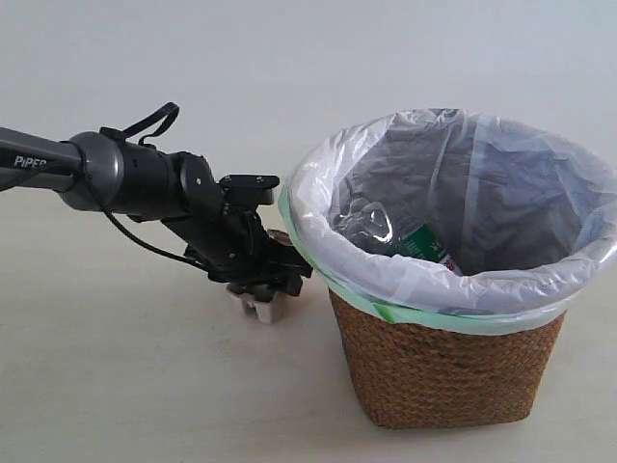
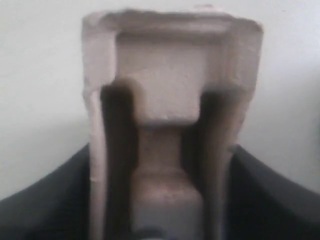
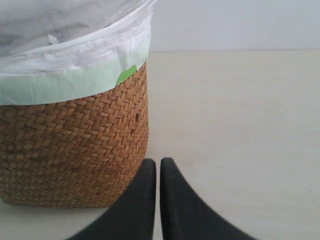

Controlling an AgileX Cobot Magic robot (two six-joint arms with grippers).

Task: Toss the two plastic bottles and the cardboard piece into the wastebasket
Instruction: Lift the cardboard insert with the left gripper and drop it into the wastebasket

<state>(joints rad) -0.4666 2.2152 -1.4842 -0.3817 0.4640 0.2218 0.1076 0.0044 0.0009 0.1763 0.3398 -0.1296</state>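
Observation:
My left gripper [image 1: 262, 287] hangs low over the table just left of the wastebasket [image 1: 453, 376], a brown wicker basket lined with a white bag edged in green. It is closing on the cardboard piece [image 1: 264, 309], a grey-brown pulp tray that fills the left wrist view [image 2: 170, 100] between the dark fingers [image 2: 45, 205]. Inside the basket lies a clear plastic bottle [image 1: 371, 227] with a green-white label [image 1: 422, 243]; a bit of red shows beside it, and the second bottle is otherwise hidden. My right gripper [image 3: 158, 167] is shut and empty beside the basket's wicker wall [image 3: 75, 145].
Pale bare tabletop [image 1: 145, 386] spreads in front of and to the left of the basket. The bag's rim [image 1: 318, 193] stands close to the left gripper's right side. The right arm is outside the exterior view.

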